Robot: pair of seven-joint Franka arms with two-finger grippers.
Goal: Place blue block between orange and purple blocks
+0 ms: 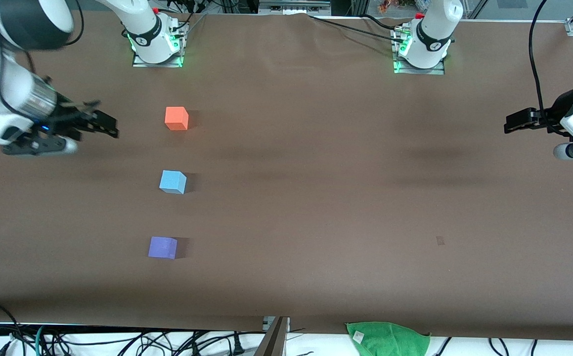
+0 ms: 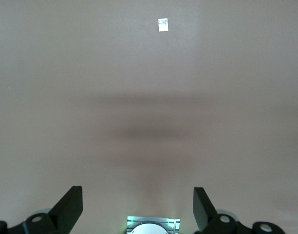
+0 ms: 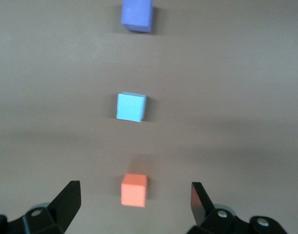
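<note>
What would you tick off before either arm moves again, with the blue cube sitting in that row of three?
1. Blue block between orange block and purple block: ok, lined up in a row.
2. Blocks apart, none touching: ok.
3. Blue block free of any hand: ok.
4. Right hand open and empty, over bare table toward the right arm's end: ok.
5. Left hand open, empty, waiting over bare table at the left arm's end: ok.
6. Gaps on both sides of blue equal: cannot tell exactly.
</note>
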